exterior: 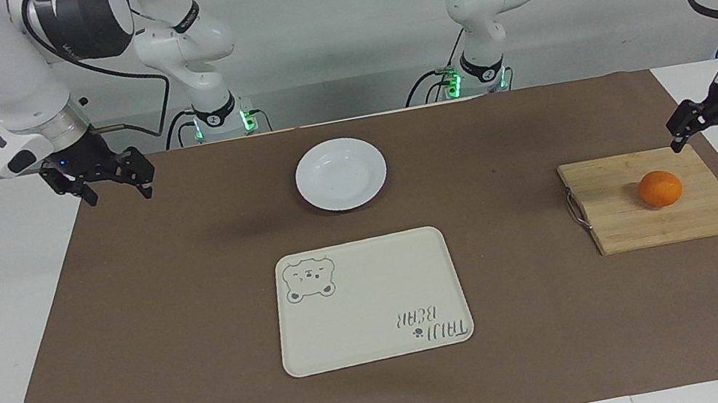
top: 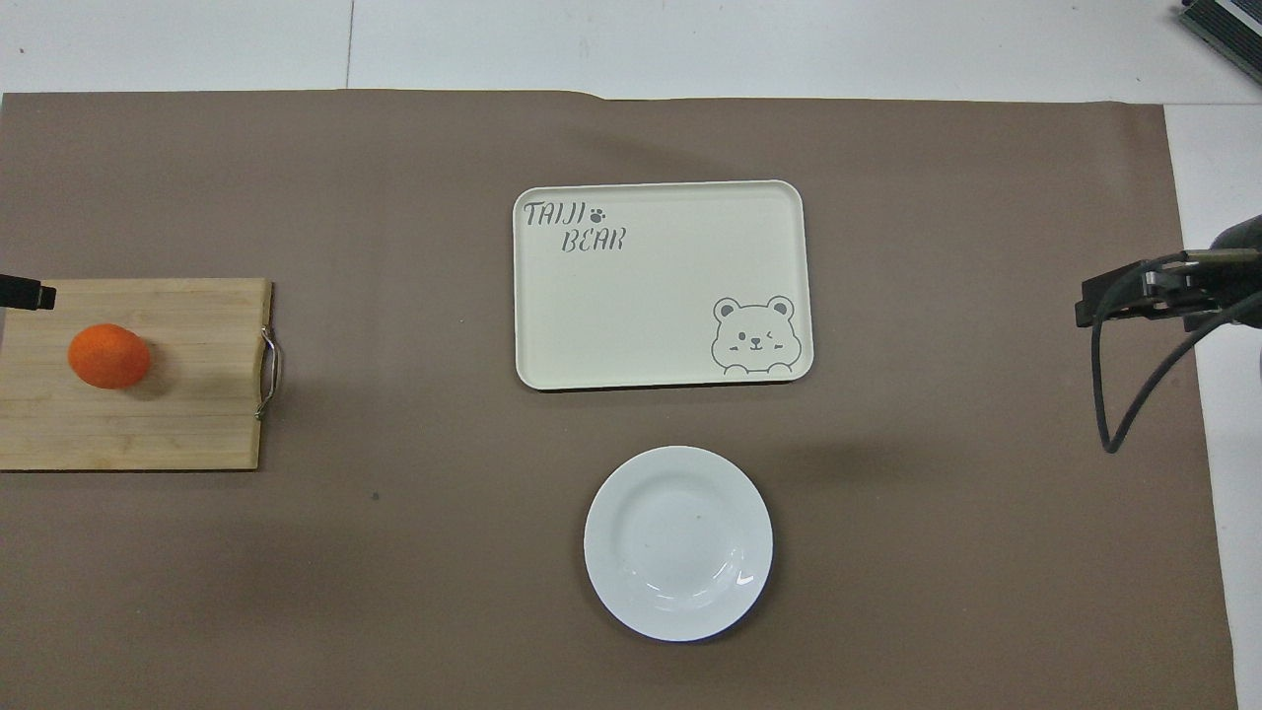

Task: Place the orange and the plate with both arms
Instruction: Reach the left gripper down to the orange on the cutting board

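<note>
Facing view: round glossy white plate [exterior: 341, 173] with a raised rim sits on the brown paper mat [exterior: 202, 318], nearer the robots than the cream rectangular tray [exterior: 369, 300], which has rounded corners, a bear drawing and lettering. Small round orange [exterior: 660, 188] lies on a slatted wooden cutting board [exterior: 629, 227] with a metal handle, toward the left arm's end of the table.

Left gripper [exterior: 715, 130]: black, two fingers spread, holding nothing, in the air over the board's corner at the table edge. The orange is close by, not touched.

Right gripper [exterior: 109, 189]: fingers spread, empty, waiting over the mat's edge at the right arm's end, well apart from the plate.

Overhead view: only a tip of the left gripper [top: 28, 294] shows at the board's edge, near the orange [top: 108, 356]; plate [top: 678, 542] and tray [top: 663, 284] apart, not touching.
</note>
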